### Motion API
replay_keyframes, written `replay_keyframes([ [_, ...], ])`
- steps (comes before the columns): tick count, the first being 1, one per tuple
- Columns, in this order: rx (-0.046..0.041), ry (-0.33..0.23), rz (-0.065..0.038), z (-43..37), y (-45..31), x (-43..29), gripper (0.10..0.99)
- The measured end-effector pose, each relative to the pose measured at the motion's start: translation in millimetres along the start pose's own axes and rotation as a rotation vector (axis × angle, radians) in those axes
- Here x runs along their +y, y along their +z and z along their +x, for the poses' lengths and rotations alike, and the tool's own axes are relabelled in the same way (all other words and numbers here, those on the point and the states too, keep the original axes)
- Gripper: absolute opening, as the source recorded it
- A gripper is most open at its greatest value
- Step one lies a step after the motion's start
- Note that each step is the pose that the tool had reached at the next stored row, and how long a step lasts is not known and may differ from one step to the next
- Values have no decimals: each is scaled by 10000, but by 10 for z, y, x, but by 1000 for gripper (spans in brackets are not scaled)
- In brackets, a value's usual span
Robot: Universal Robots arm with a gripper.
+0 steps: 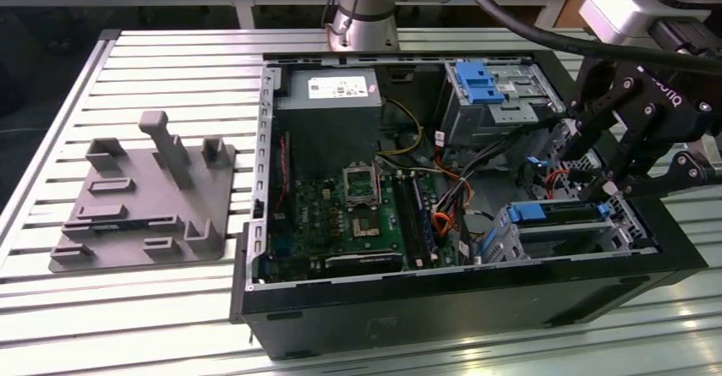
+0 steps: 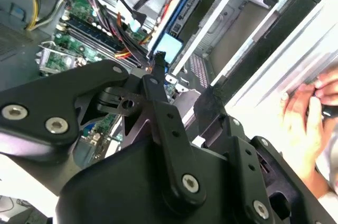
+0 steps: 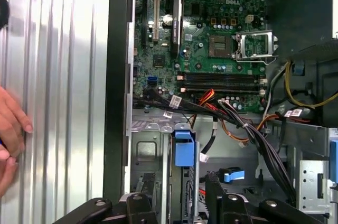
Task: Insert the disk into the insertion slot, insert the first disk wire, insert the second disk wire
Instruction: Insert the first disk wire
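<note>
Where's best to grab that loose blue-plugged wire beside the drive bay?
Probably the blue plug itself, across its flat sides, since it is the one rigid part. Come in through the case's open side; the wire bundle crowds it alongside.

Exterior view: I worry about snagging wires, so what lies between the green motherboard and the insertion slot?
In the exterior view, a bundle of black and orange cables lies between the motherboard and the insertion slot.

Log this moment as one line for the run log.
stage: disk insertion | gripper: above insertion slot | disk: appears seated in slot | person's hand: at table, beside case
</note>
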State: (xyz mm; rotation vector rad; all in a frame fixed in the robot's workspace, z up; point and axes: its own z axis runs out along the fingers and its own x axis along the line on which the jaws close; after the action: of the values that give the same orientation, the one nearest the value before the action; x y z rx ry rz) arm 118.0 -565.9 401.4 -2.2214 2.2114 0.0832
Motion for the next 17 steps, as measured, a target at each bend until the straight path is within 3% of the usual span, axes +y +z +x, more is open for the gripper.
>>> replay_keyframes([
  [3,345,12,-1,-79,4,-3,498],
  [5,465,16,-7,-106,4,-33,498],
  [9,475,18,-56,-109,3,-187,498],
  [13,475,19,-173,-108,1,-362,498],
  [14,539,23,-223,-109,2,-378,498],
  [17,1063,52,-354,-108,0,-394,498],
])
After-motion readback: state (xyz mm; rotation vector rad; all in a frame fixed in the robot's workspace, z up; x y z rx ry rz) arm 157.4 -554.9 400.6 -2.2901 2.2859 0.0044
